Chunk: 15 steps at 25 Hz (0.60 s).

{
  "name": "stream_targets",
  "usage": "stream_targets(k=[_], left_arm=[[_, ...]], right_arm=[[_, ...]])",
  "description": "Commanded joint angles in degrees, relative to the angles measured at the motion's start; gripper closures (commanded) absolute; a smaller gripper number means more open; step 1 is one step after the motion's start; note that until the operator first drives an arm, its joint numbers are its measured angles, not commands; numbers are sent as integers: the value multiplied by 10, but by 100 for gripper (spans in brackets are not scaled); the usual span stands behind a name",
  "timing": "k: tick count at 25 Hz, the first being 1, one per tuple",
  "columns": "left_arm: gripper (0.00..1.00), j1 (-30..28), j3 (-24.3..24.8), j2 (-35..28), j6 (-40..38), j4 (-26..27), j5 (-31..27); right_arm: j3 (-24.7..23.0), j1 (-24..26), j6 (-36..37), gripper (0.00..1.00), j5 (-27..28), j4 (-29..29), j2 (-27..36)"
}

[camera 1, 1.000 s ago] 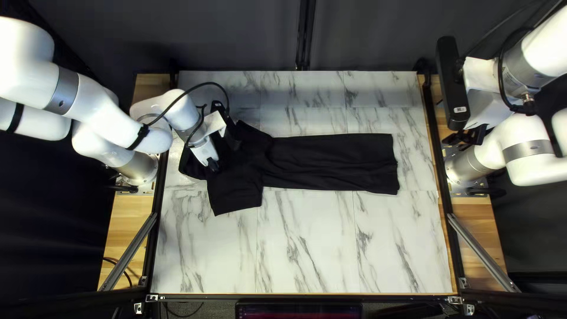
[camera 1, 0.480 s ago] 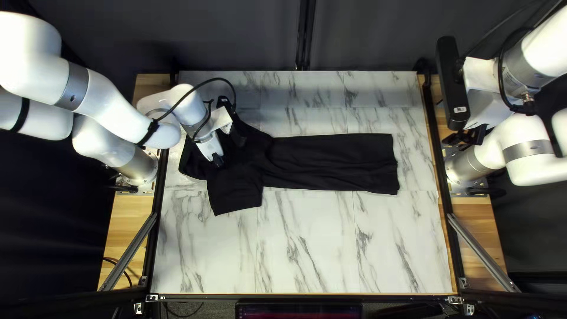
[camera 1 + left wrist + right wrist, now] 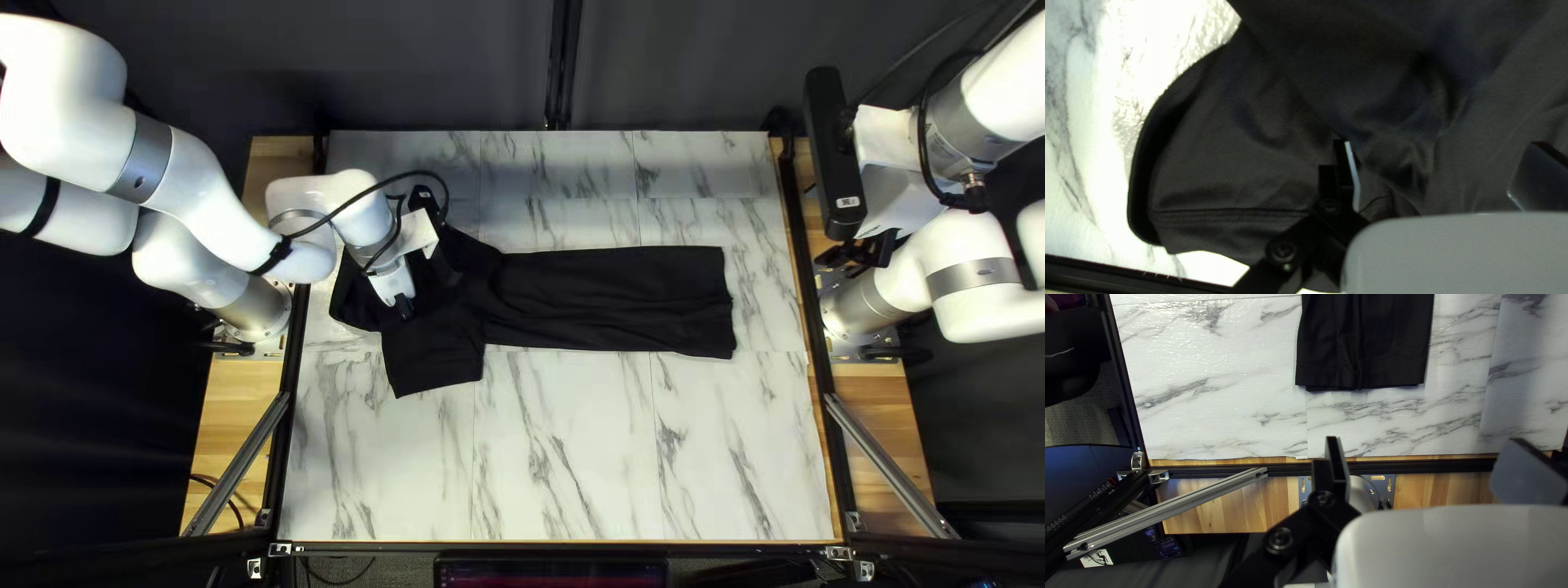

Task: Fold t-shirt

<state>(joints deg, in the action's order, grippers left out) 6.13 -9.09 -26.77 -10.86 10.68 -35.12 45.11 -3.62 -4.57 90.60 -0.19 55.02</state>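
My left gripper (image 3: 419,292) is low over the collar end of the black t-shirt (image 3: 610,299), which lies lengthwise across the table, one sleeve (image 3: 435,354) spread toward the near side. In the left wrist view my left gripper (image 3: 1437,174) has its fingers wide apart, with dark cloth (image 3: 1235,158) ahead and underneath. Whether the fingertips touch the cloth cannot be told. My right gripper (image 3: 860,253) hangs at the table's right edge, away from the shirt. The right wrist view shows my right gripper (image 3: 1421,463) open and holding nothing, with the shirt's hem (image 3: 1361,384) ahead of it.
The marble-patterned table (image 3: 566,457) shows bare along its near side and far strip. Dark rails frame it, and angled metal bars (image 3: 893,468) stand at both near corners. My right arm's base (image 3: 1363,495) appears beneath its gripper in the right wrist view.
My left gripper has moved a little to the right over the shirt's collar end. The shirt's visible outline and my right arm look the same.
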Motion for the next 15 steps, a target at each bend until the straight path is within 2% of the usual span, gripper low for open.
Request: stream_targets(k=[1,10,12,13,14,15], left_arm=[[0,-4,13,-16,-15,-9,-8],[0,-3,-5,11,-6,0,-11],[3,-5,-7,10,-5,3,-12],[41,-6,-7,9,-5,4,-13],[94,-6,-6,7,-6,4,-13],[100,-8,-3,3,-7,4,-14]], right_arm=[[0,0,0,0,0,0,0],[0,0,0,0,0,0,0],[0,0,0,0,0,0,0],[0,0,0,0,0,0,0],[0,0,0,0,0,0,0],[0,0,0,0,0,0,0]])
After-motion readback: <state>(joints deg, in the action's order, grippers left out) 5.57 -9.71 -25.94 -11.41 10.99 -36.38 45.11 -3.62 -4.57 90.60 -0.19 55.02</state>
